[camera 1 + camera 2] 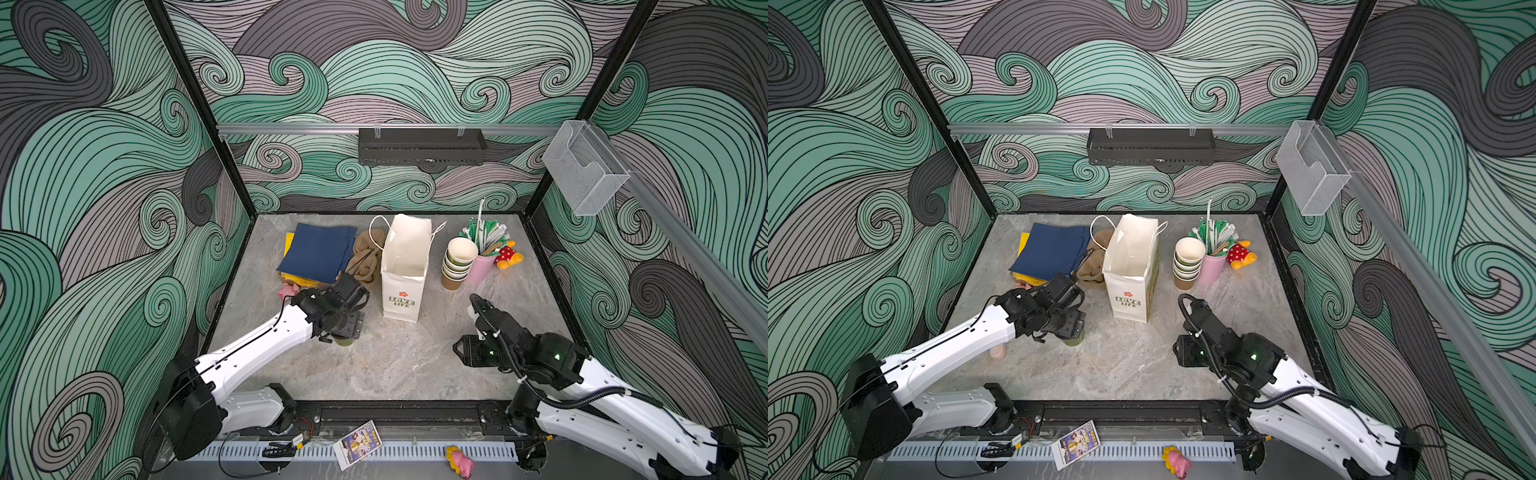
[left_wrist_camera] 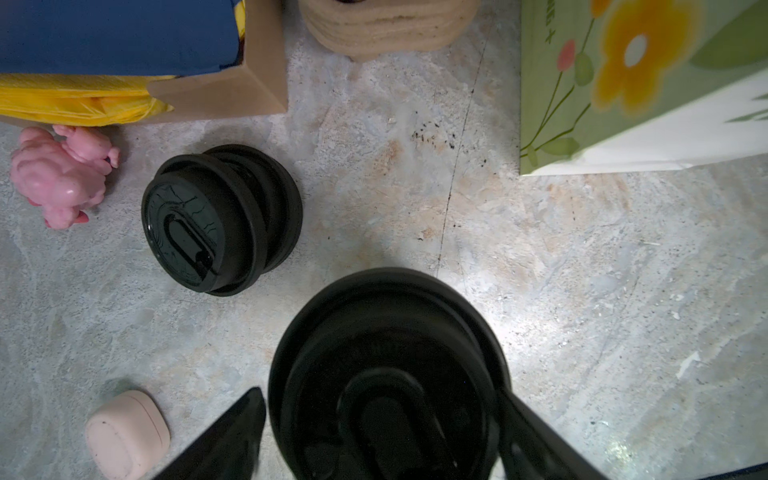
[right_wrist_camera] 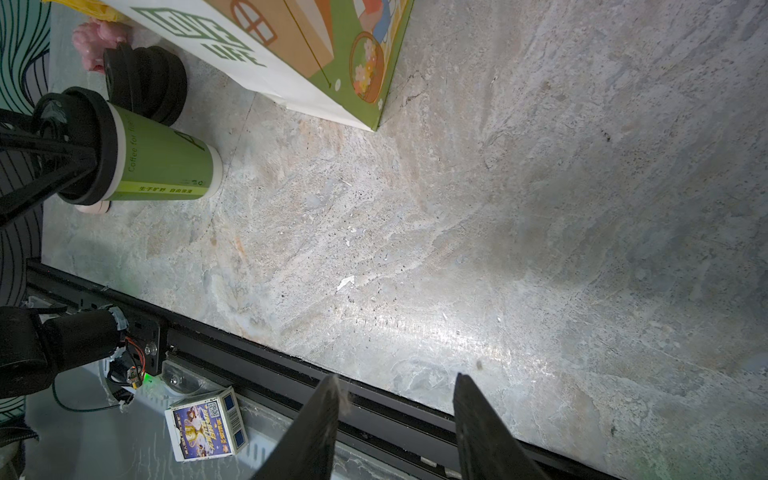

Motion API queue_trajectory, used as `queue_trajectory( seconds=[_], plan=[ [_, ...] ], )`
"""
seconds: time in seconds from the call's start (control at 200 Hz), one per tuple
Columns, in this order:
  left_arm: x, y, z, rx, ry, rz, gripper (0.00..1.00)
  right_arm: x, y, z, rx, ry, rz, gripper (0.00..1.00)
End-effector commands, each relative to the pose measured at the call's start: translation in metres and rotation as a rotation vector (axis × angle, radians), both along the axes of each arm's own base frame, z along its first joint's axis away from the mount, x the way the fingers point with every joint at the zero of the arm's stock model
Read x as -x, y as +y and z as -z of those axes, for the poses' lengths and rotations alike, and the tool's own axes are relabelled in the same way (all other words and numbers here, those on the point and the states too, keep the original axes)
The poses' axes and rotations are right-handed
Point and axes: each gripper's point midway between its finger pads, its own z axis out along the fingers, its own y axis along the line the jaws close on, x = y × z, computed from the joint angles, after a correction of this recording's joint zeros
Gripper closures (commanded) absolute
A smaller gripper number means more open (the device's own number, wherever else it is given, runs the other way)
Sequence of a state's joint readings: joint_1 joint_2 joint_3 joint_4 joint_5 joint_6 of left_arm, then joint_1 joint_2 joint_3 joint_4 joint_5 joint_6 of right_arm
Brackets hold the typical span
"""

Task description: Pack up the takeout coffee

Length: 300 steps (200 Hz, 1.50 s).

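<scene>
Left gripper [image 2: 380,395], jaws spread astride one lidded cup [image 3: 166,166] beside the bag [image 1: 403,299]: I judge nothing packed yet.

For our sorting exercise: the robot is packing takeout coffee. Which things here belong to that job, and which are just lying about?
Job: lidded green cup, stack of black lids, stacked paper cups, paper bag.
Lying about: pink toy animal, earbud case, red spotted plush, card box.

Both arms wear glossy white shells with black joints and wrists. A thin black cable [image 1: 249,340] runs along the left arm [image 1: 266,353]; a ribbed black hose [image 1: 582,402] (zip-tied in white) loops over the right arm [image 1: 631,419]. The right gripper [image 3: 397,377] has flat black wedge fingers [image 3: 316,428].
</scene>
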State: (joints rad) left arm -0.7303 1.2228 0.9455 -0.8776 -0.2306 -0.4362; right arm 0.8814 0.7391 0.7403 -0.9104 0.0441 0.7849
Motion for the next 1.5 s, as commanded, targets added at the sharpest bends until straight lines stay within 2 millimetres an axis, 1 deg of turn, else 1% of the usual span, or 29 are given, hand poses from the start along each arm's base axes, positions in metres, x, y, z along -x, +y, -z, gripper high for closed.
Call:
queue_trajectory(
  seconds=[0.0,0.26,0.42,0.62,0.725,0.916,1.001,1.071,1.121,1.186,1.236,1.296,1.306,1.336,1.391,1.441,1.496],
  plan=[
    [-0.003,-0.006,-0.01,0.032,-0.009,0.012,0.08,0.0,-0.001,-0.007,-0.004,-0.004,0.003,0.52],
    [-0.004,-0.006,-0.021,0.053,-0.032,0.012,0.05,0.0,-0.001,-0.006,-0.002,-0.003,0.002,0.52],
    [-0.005,-0.004,-0.02,0.042,-0.031,0.011,0.09,-0.001,-0.001,-0.006,0.001,-0.002,0.0,0.52],
    [-0.005,-0.002,-0.025,0.038,-0.044,0.01,0.08,0.0,-0.001,-0.006,0.0,-0.002,-0.001,0.52],
    [-0.007,0.001,-0.036,0.038,-0.074,0.004,0.06,-0.001,-0.001,-0.007,-0.001,-0.005,0.001,0.52],
    [-0.011,0.006,-0.059,0.047,-0.142,-0.007,0.04,-0.002,-0.002,-0.007,0.005,-0.009,0.005,0.52],
    [-0.013,0.007,-0.078,0.084,-0.195,-0.019,0.04,-0.004,-0.006,-0.008,0.021,-0.017,0.02,0.52],
    [-0.015,0.002,-0.098,0.162,-0.266,-0.016,0.05,-0.008,-0.018,-0.011,0.064,-0.044,0.063,0.52],
    [-0.017,-0.003,-0.114,0.239,-0.335,-0.008,0.05,-0.014,-0.029,-0.017,0.098,-0.08,0.105,0.52],
    [-0.022,-0.012,-0.135,0.361,-0.455,0.006,0.06,-0.025,-0.043,-0.029,0.128,-0.133,0.16,0.52],
    [-0.024,-0.016,-0.15,0.451,-0.541,0.01,0.07,-0.036,-0.052,-0.043,0.14,-0.177,0.206,0.52],
    [-0.026,-0.016,-0.167,0.533,-0.635,-0.005,0.07,-0.05,-0.062,-0.059,0.163,-0.221,0.254,0.52],
    [-0.027,-0.015,-0.17,0.542,-0.648,-0.01,0.07,-0.054,-0.064,-0.064,0.168,-0.234,0.264,0.52],
    [-0.028,-0.013,-0.175,0.562,-0.679,-0.029,0.07,-0.061,-0.067,-0.072,0.18,-0.252,0.276,0.52],
    [-0.031,-0.006,-0.183,0.58,-0.723,-0.075,0.07,-0.079,-0.071,-0.092,0.19,-0.303,0.303,0.52],
    [-0.033,-0.002,-0.186,0.585,-0.743,-0.106,0.07,-0.093,-0.072,-0.107,0.19,-0.338,0.316,0.52],
    [-0.034,0.001,-0.184,0.591,-0.749,-0.13,0.07,-0.113,-0.071,-0.122,0.184,-0.363,0.333,0.52]
  ],
)
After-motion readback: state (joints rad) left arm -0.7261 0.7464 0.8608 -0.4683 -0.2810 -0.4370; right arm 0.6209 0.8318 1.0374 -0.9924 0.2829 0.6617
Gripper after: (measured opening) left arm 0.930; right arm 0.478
